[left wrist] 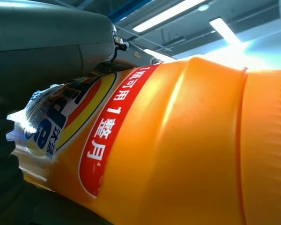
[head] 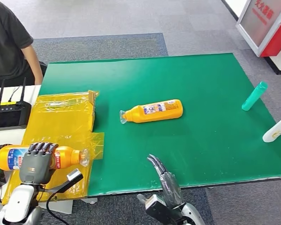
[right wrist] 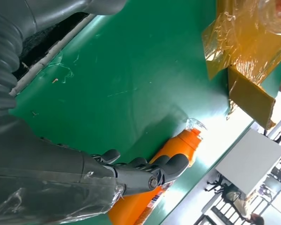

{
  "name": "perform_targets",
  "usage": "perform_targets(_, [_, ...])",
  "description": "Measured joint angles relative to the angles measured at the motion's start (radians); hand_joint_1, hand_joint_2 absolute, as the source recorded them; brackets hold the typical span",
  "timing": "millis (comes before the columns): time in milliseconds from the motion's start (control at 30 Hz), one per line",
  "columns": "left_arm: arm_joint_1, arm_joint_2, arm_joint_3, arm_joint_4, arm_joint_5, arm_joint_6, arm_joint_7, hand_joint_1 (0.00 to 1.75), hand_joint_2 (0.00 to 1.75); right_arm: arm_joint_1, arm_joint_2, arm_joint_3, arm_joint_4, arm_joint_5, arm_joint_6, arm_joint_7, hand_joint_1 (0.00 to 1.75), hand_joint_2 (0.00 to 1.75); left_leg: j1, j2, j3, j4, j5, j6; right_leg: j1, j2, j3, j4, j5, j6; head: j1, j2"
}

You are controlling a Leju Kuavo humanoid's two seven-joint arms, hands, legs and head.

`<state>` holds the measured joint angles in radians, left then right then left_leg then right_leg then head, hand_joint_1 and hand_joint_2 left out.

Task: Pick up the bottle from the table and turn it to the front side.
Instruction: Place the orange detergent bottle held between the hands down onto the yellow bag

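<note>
My left hand [head: 35, 162] grips an orange bottle [head: 66, 156] lying sideways over the yellow-wrapped box [head: 63, 119] at the table's left; its clear cap points right. Up close, that bottle [left wrist: 188, 150] shows a red and blue label, with the hand's thumb [left wrist: 43, 42] lying across it. A second orange bottle [head: 154, 111] lies on its side in the middle of the green table [head: 210, 84], label facing up, clear cap to the left. My right hand [head: 164, 176] hovers open at the table's front edge, short of that bottle [right wrist: 174, 154], its fingers [right wrist: 142, 173] stretched toward it.
A teal tube [head: 254, 96] and a white bottle [head: 276, 128] lie at the table's right edge. A person in a black shirt [head: 8, 37] sits at the far left behind a black controller [head: 9, 113]. A red and white stand [head: 269, 23] is at the back right.
</note>
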<state>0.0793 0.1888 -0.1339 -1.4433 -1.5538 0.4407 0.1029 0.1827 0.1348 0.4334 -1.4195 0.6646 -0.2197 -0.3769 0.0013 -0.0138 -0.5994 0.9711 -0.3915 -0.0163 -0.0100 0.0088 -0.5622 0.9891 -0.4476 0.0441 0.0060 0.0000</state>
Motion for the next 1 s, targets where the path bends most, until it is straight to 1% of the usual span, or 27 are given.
perform_targets(200, [-0.014,0.031,-0.019,0.034,0.0,0.0,0.008,1.74,1.75,0.001,-0.002,0.0,0.0,0.0,0.002,-0.001,0.0,1.75,0.0,0.0,0.0,0.0,0.0,0.0,0.0,0.0,0.002,0.0,0.0,0.0,0.0,0.0])
perform_targets(233, [-0.015,0.033,-0.022,0.038,0.0,0.0,0.007,1.71,1.75,0.001,-0.003,0.0,0.0,0.0,0.005,-0.001,0.0,1.75,0.0,0.0,0.0,0.0,0.0,0.0,0.0,0.0,0.002,0.0,0.0,0.0,0.0,0.0])
perform_targets(300, [-0.02,0.035,-0.024,0.047,0.0,0.003,-0.002,1.57,1.75,0.001,-0.003,0.0,0.0,0.001,0.01,-0.002,0.0,1.75,0.0,0.0,0.0,0.0,0.0,0.0,0.0,0.0,0.002,0.0,0.0,0.0,0.0,0.0])
perform_targets(367, [-0.028,0.034,-0.025,0.06,0.0,0.009,-0.027,1.46,1.75,0.001,-0.004,0.0,0.0,0.001,0.012,-0.003,0.0,1.75,0.0,0.0,0.0,0.0,0.0,0.0,0.0,0.0,0.002,0.0,0.0,0.0,0.0,0.0])
perform_targets(433, [-0.039,0.026,-0.019,0.078,0.0,0.018,-0.069,1.44,1.75,0.001,-0.005,0.001,0.0,-0.001,0.012,-0.004,0.0,1.75,0.0,0.0,0.0,0.0,0.0,0.0,0.0,0.0,0.002,0.0,0.0,0.0,0.0,0.0])
perform_targets(533, [-0.059,0.001,0.0,0.109,0.0,0.029,-0.128,1.45,1.75,0.001,-0.007,0.003,0.0,-0.004,0.012,-0.004,0.0,1.75,0.0,0.0,0.0,0.0,0.0,0.0,0.0,0.0,0.003,0.0,0.0,0.0,0.0,0.0])
perform_targets(700, [-0.081,-0.024,0.019,0.139,0.0,0.03,-0.144,1.45,1.75,0.001,-0.01,0.007,0.0,-0.005,0.013,-0.004,0.0,1.75,0.0,0.0,0.0,0.0,0.0,0.0,0.0,0.0,0.003,0.0,0.0,0.0,0.0,0.0])
perform_targets(767, [-0.085,-0.03,0.023,0.148,0.0,0.03,-0.146,1.42,1.75,0.001,-0.012,0.008,0.0,-0.005,0.013,-0.004,0.0,1.75,0.0,0.0,0.0,0.0,0.0,0.0,0.0,0.0,0.003,0.0,0.0,0.0,0.0,0.0])
perform_targets(800, [-0.086,-0.033,0.024,0.151,0.0,0.03,-0.147,1.21,1.75,0.001,-0.012,0.008,0.0,-0.005,0.013,-0.004,0.0,1.75,0.0,0.0,0.0,0.0,0.0,0.0,0.0,0.0,0.003,0.0,0.0,0.0,0.0,0.0])
perform_targets(900, [-0.09,-0.04,0.026,0.161,0.0,0.031,-0.153,0.2,1.75,0.001,-0.014,0.008,0.0,-0.006,0.013,-0.004,0.0,1.75,0.0,0.0,0.0,0.0,0.0,0.0,0.0,0.0,0.003,0.0,0.0,0.0,0.0,0.0])
perform_targets(933, [-0.093,-0.045,0.029,0.165,0.001,0.031,-0.158,0.07,1.75,0.0,-0.014,0.009,0.0,-0.006,0.013,-0.004,0.0,1.75,0.0,0.0,0.0,0.0,0.0,0.0,0.0,0.0,0.003,0.0,0.0,0.0,0.0,0.0])
perform_targets(1000, [-0.104,-0.062,0.042,0.18,0.004,0.03,-0.174,0.03,1.75,-0.001,-0.015,0.01,0.0,-0.009,0.015,-0.004,0.0,1.75,0.0,0.0,0.0,0.0,0.0,0.0,0.0,0.0,0.003,0.0,0.0,0.0,0.0,0.0])
